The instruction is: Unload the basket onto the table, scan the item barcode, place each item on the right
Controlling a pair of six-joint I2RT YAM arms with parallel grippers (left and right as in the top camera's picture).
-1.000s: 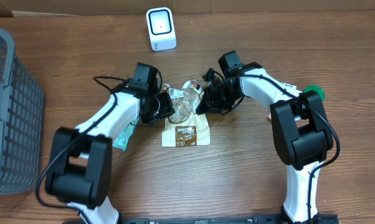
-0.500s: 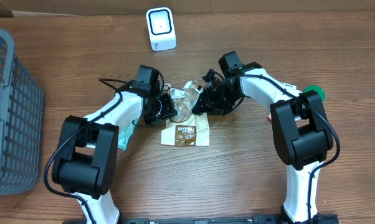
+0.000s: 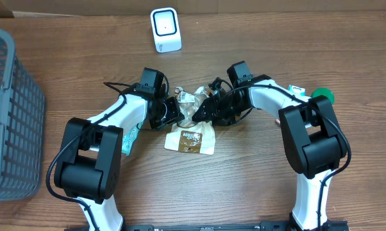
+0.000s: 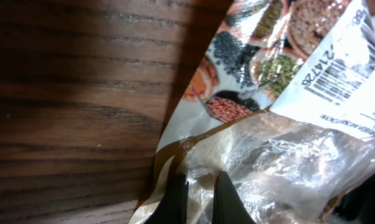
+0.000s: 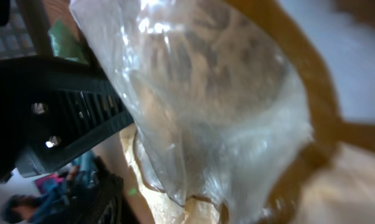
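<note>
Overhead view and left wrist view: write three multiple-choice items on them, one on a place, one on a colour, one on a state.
1. The scanner stands:
A. at the far side of the table, beyond both arms
B. at the near side, by the arm bases
C. on the floor

2. The basket is:
A. red
B. grey
C. yellow

3. The left gripper is:
A. wide open
B. out of every view
C. shut on the bag

Key: 1 A, since the overhead view shows it near the top edge, past the arms. 2 B, since its mesh wall is grey. 3 C, since the left wrist view shows the fingers pinched on the clear film.
</note>
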